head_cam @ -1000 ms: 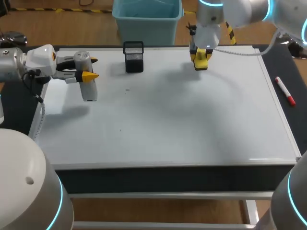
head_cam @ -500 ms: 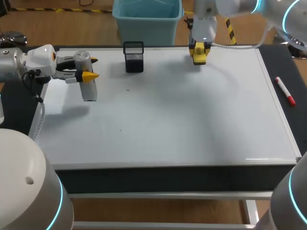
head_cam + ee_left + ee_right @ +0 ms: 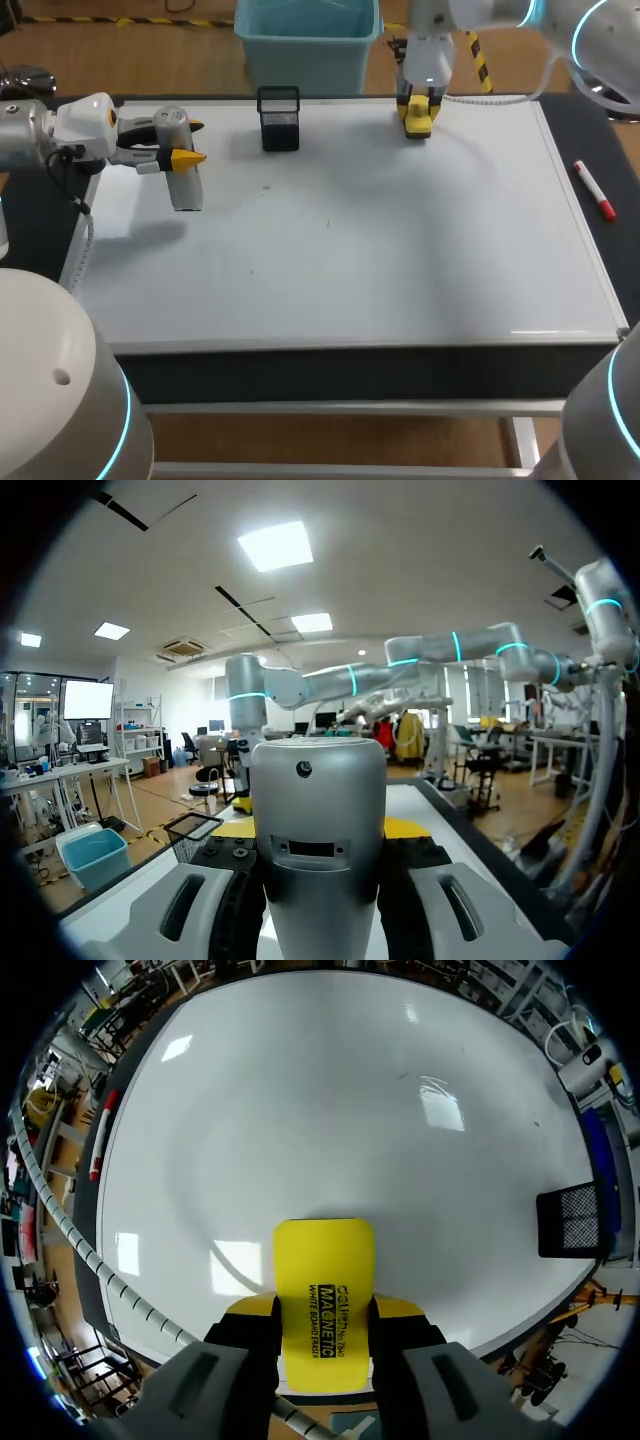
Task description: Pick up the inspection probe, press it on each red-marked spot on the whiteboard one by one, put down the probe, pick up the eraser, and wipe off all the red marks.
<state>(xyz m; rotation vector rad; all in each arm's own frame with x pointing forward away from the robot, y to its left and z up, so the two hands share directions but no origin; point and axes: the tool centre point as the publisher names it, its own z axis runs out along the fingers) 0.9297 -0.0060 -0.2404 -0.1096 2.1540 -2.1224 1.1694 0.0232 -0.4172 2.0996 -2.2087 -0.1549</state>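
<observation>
Yellow eraser (image 3: 324, 1265) sits gripped from both sides by right end effector (image 3: 325, 1307).

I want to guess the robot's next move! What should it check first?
1. Yellow eraser clamped between both fingers of the right gripper: ok.
2. Inspection probe held in the left gripper, over the left part of the whiteboard: ok.
3. No red marks left on the whiteboard: ok, none visible.
4. Black mesh holder standing apart from the eraser: ok.
5. Eraser touching the whiteboard: cannot tell.
</observation>
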